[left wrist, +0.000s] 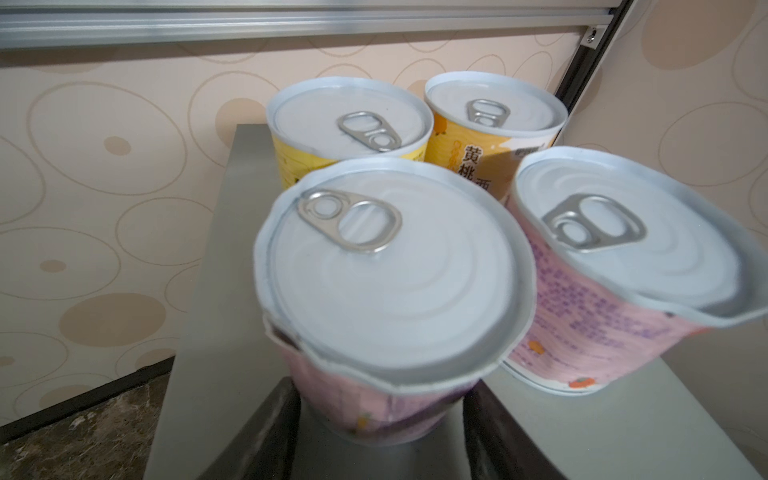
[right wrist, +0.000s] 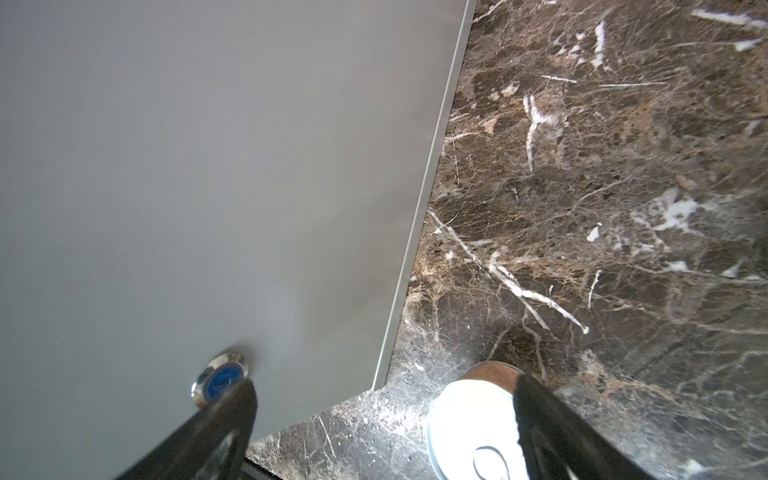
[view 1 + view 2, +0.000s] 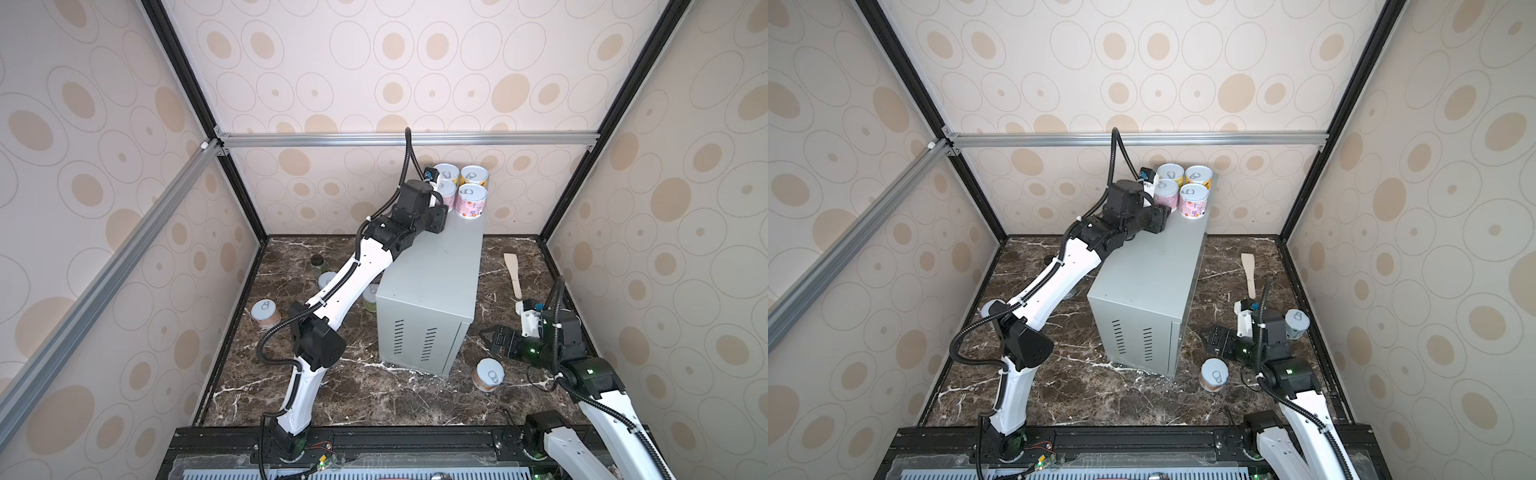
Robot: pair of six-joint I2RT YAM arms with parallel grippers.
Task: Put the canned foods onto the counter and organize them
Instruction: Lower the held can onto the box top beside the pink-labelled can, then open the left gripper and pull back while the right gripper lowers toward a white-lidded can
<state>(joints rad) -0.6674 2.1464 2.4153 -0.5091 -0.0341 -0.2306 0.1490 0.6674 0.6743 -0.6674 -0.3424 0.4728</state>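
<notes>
On the far end of the grey counter [image 3: 432, 282] stand two yellow cans [image 3: 473, 175] and a pink can [image 3: 471, 202]. A second pink can [image 1: 386, 291] rests upright on the counter top beside them, and my left gripper [image 1: 380, 399] is shut on its sides. Well above the marble, my right gripper [image 3: 494, 336] is open beside the counter's front corner. An orange can [image 3: 489, 375] stands below its fingers [image 2: 540, 415], not between them. More cans sit left of the counter [image 3: 266, 312], partly hidden by the left arm [image 3: 326, 279], and a white-blue one [image 3: 1296, 324] stands behind the right arm.
A black-lidded glass jar [image 3: 318, 262] stands at the back left on the marble. A wooden spatula [image 3: 513, 274] lies right of the counter. Patterned walls and black frame posts close in the cell. The counter's near half [image 3: 1150, 266] is bare.
</notes>
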